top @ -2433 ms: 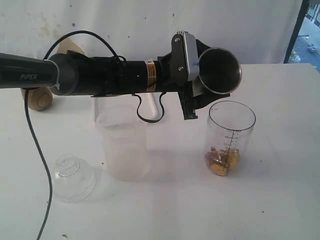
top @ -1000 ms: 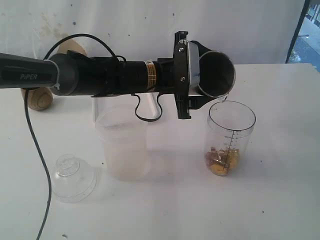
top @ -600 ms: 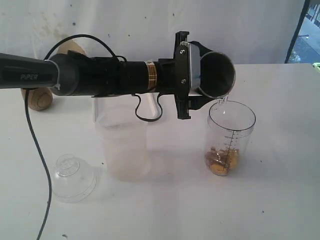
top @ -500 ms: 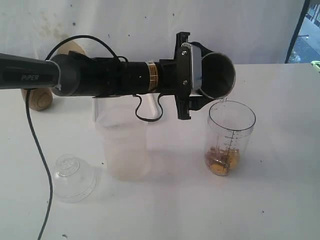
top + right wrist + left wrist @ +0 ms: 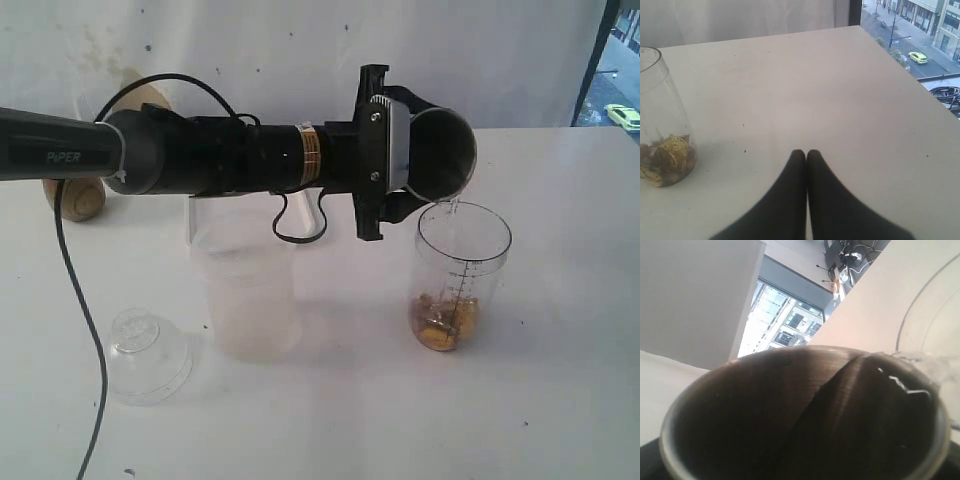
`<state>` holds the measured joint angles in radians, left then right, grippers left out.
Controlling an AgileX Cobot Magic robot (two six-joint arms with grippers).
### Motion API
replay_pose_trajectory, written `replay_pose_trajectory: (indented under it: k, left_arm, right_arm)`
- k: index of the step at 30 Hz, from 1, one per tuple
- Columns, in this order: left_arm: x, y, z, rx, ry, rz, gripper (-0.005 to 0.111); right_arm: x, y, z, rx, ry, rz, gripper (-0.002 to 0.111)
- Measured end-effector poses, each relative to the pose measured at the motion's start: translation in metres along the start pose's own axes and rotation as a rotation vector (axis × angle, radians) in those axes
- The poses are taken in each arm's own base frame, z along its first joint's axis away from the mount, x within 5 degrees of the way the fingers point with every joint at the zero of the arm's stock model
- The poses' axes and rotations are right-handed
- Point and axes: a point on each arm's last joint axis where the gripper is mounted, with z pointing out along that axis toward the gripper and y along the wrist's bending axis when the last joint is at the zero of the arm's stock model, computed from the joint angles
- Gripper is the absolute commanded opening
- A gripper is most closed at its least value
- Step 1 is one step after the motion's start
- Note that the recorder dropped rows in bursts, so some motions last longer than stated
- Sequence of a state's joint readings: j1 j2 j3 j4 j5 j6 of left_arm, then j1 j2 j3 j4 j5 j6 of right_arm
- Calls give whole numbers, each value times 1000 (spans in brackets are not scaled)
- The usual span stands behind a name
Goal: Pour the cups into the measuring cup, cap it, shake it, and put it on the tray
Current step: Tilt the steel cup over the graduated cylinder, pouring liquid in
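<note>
My left gripper (image 5: 405, 155) is shut on the steel tumbler (image 5: 445, 150), which lies tipped on its side with its mouth over the measuring cup (image 5: 462, 275). A thin stream of water falls from the tumbler's lip into that cup. Golden-brown pieces lie at the cup's bottom. The left wrist view looks into the dark tumbler (image 5: 800, 415), with water at its lip and the measuring cup's rim (image 5: 920, 315) beyond. The wooden cup (image 5: 78, 198) stands far left. A corner of the tray (image 5: 190, 225) shows under the arm. My right gripper (image 5: 806, 152) hovers shut and empty beside the measuring cup (image 5: 662, 140).
A wide frosted tumbler (image 5: 250, 300) stands under the left arm, left of the measuring cup. A clear domed lid (image 5: 148, 352) lies at the front left. The arm's black cable (image 5: 75, 300) hangs down over the table's left side. The table's edge (image 5: 920, 87) runs near a window.
The left gripper has rolled the steel tumbler further over. Water now runs from its lip into the measuring cup. The right gripper's state is unchanged.
</note>
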<state>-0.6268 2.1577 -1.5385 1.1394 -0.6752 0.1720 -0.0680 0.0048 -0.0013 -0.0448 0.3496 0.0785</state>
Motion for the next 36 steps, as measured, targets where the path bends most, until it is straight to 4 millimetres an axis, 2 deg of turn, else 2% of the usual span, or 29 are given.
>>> replay_pose_trajectory:
  k: [30, 36]
  left_arm:
    - [-2, 3, -1, -9, -1, 204, 0]
    - [-2, 6, -1, -26, 1, 108, 0]
  right_arm:
    - [0, 0, 0, 0, 0, 0, 0]
    - [0, 0, 0, 0, 0, 0, 0]
